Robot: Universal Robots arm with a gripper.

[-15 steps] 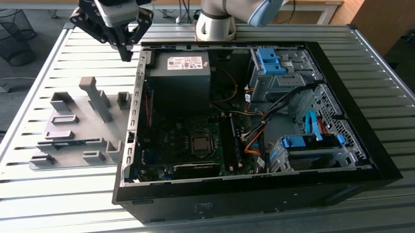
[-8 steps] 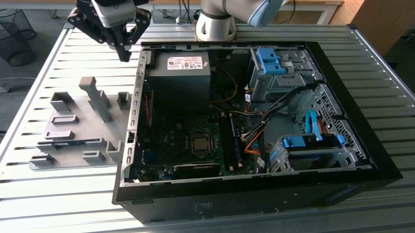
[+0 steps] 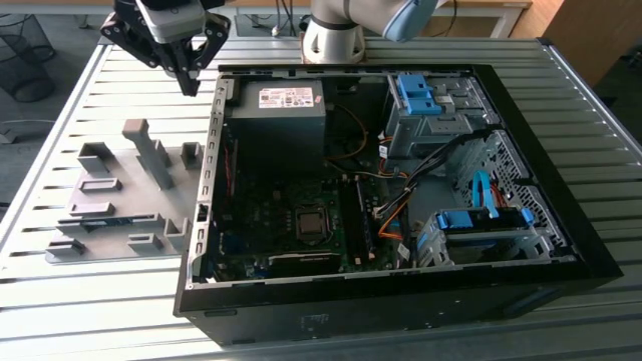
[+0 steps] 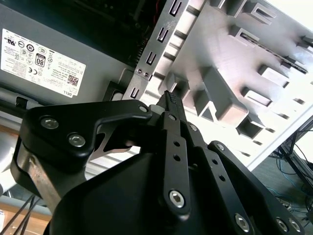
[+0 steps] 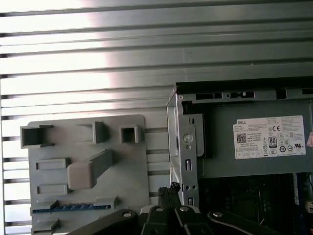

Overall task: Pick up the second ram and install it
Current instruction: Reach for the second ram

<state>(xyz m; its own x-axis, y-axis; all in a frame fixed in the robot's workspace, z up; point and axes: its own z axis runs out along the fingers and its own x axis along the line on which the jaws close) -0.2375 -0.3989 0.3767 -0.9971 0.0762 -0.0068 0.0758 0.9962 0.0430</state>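
Just a thin blue edge of the second ram [image 5: 68, 208] is visible, the rest sunk in the grey holder [image 5: 132, 171], and the exterior view's upper edge cuts off the arm [image 3: 336, 37].

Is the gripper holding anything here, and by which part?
Nothing is held. The gripper is shut and empty; the second ram lies in a slot of the gray holder.

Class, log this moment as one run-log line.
hand: shut, empty | position: near case corner | second ram: in grey holder slot
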